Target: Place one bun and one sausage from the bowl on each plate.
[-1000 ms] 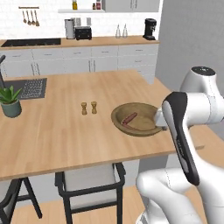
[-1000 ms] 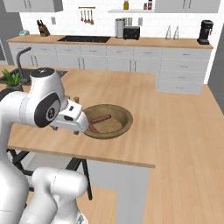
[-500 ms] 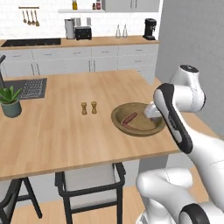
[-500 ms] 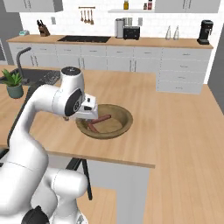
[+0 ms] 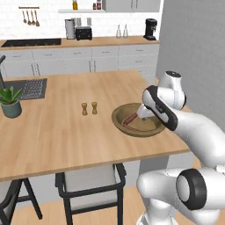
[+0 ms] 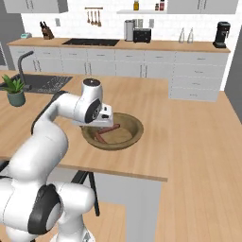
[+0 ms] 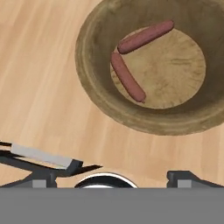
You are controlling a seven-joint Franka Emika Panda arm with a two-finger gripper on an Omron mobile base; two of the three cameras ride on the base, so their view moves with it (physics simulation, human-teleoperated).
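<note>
The dark-brown wooden bowl [image 5: 149, 128] [image 6: 133, 133] [image 7: 94, 83] sits near the right edge of the island counter. Two reddish-brown sausages lie inside it, one [image 7: 145, 36] above the other [image 7: 127, 77], ends nearly meeting; they also show in the base views [image 5: 130, 119] [image 6: 111, 128]. My gripper [image 7: 117, 176] hangs open over the counter just outside the bowl's rim, its fingertips wide apart with nothing between them. In the base views the hand hovers low over the bowl's edge. The buns and the plates are out of view.
Two small shakers [image 5: 89, 108] stand left of the bowl. A potted plant [image 5: 10, 102] and a sink [image 5: 30, 88] are at the far left of the island counter [image 5: 52, 136]. A chair [image 5: 90, 184] is tucked under the near edge.
The arm has swung the hand in from beside the bowl to low over its rim. The jaws have stayed open, and the bowl and sausages have not moved.
</note>
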